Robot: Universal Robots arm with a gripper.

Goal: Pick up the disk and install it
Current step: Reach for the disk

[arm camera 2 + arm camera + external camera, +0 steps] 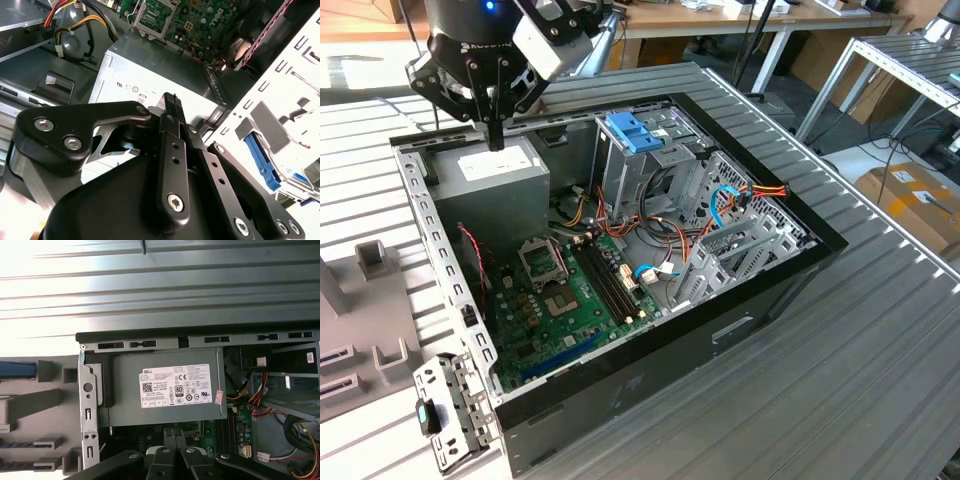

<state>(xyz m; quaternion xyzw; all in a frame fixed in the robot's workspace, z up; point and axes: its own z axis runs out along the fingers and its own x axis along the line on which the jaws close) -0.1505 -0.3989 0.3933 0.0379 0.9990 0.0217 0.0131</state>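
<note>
Closed tool [172, 101] over grey power-supply box [150, 65]

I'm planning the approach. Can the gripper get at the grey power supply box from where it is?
Probably yes. In the exterior view the gripper, shut, hangs just above the power supply box; the computer case is open on top and no cables cross between them.

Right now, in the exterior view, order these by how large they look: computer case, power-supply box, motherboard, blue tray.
1. computer case
2. motherboard
3. power-supply box
4. blue tray, smallest
</note>
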